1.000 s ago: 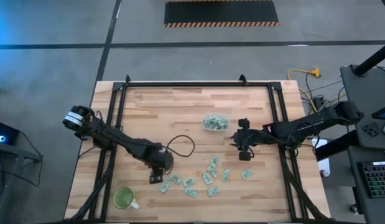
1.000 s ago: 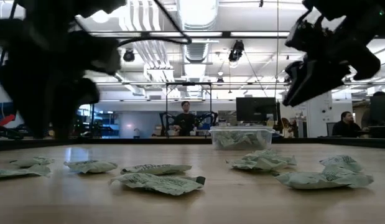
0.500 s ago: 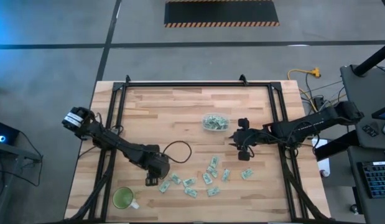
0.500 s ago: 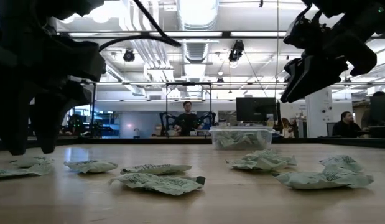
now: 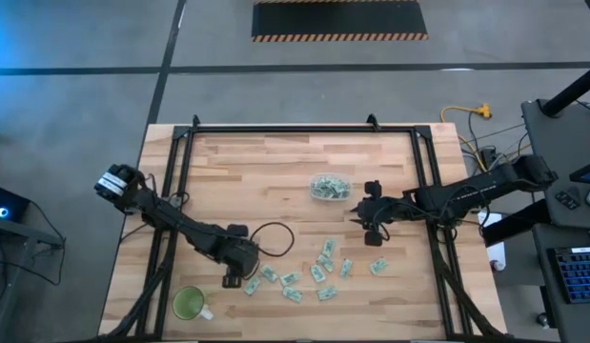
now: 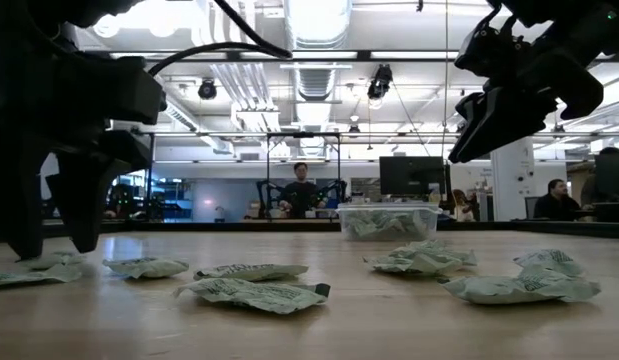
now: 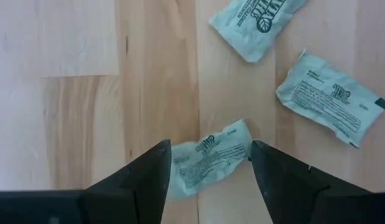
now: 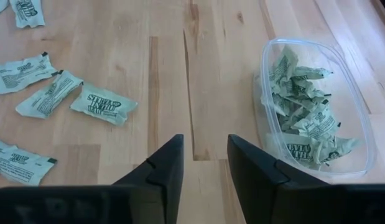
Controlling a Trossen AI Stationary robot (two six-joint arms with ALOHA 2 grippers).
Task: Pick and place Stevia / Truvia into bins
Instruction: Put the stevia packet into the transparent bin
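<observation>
Several pale green Stevia sachets [image 5: 318,272] lie flat on the near half of the wooden table. My left gripper [image 5: 239,279] points down over the leftmost one. It is open, and its fingers stand on either side of that sachet [image 7: 208,155], low over the wood [image 6: 49,215]; I cannot tell whether they touch it. The clear bin [image 5: 329,187] stands mid-table with several sachets inside [image 8: 313,106]. My right gripper [image 5: 374,229] hangs above the table beside the bin, open, with only bare wood between its fingers [image 8: 201,149].
A green cup with a handle [image 5: 190,304] stands near the table's front left corner, close to my left arm. A dark cable loops above the table [image 5: 274,238] beside the left gripper. A black frame [image 5: 180,152] rims the table. People sit in the room beyond [image 6: 301,190].
My left gripper has moved toward the table's near left and sunk closer to the wood, rolling a little, and now stands over the leftmost sachet. The sachets and the bin have not moved.
</observation>
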